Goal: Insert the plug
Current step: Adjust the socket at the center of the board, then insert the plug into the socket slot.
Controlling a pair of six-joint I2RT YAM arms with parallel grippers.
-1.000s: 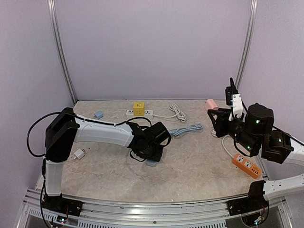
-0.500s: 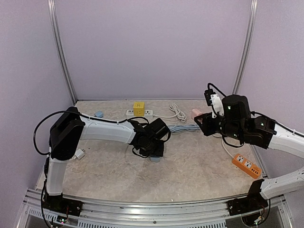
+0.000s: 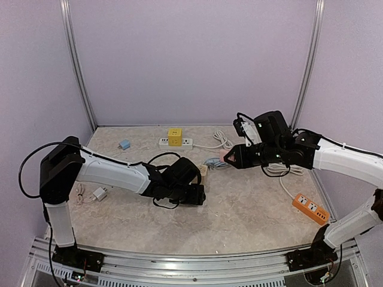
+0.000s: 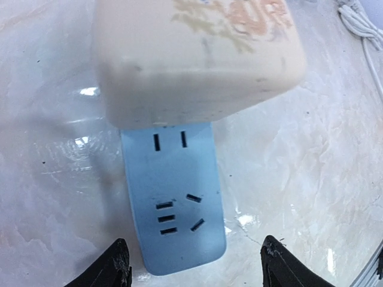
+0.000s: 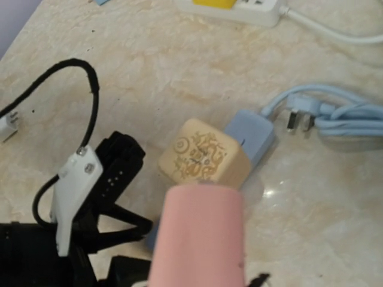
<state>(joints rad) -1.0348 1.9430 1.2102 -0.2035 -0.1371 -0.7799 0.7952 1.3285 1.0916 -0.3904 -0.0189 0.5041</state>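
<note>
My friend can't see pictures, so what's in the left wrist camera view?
A cream block with a flowery print sits on the far end of a light blue power strip on a marbled table. Below, the left gripper shows black fingertips wide apart.

The surface [image 4: 311, 137] looks like polished, marble-patterned stone, glossy with lamp glare. The blue strip [image 4: 179, 203] is smooth plastic with a soft sheen. The cream cube [image 4: 197, 54] is matt plastic with a printed top. The pink plug [image 5: 200, 233] looks smooth and matt.
</note>
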